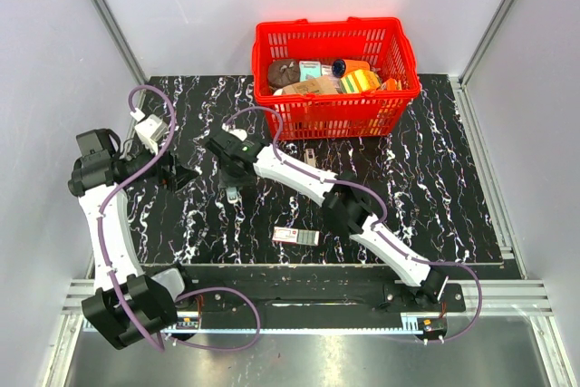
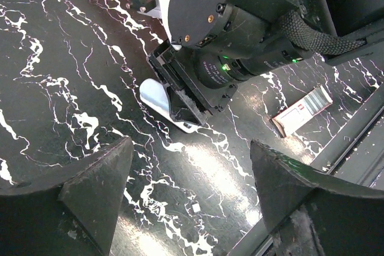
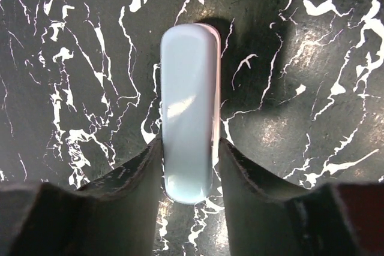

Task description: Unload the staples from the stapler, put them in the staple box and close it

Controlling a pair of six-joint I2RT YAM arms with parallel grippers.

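The stapler (image 3: 187,106) lies flat on the black marbled table, showing a pale grey-blue rounded face with a thin pinkish edge on its right. My right gripper (image 3: 189,148) straddles its near end, fingers pressed against both long sides. In the top view the right gripper (image 1: 234,189) points down at the table's left-middle. The left wrist view shows the stapler's pale rounded tip (image 2: 156,96) sticking out from under the right gripper. My left gripper (image 2: 191,148) hovers well above the table, off to the left of the stapler, jaws wide apart, with only bare table and a tiny white fleck (image 2: 196,207) between them.
A red basket (image 1: 337,106) full of items stands at the back. A small red-and-white flat box (image 1: 297,236) lies near the front edge. A small dark and silver object (image 1: 310,156) rests just in front of the basket. The metal rail (image 1: 308,301) runs along the near edge.
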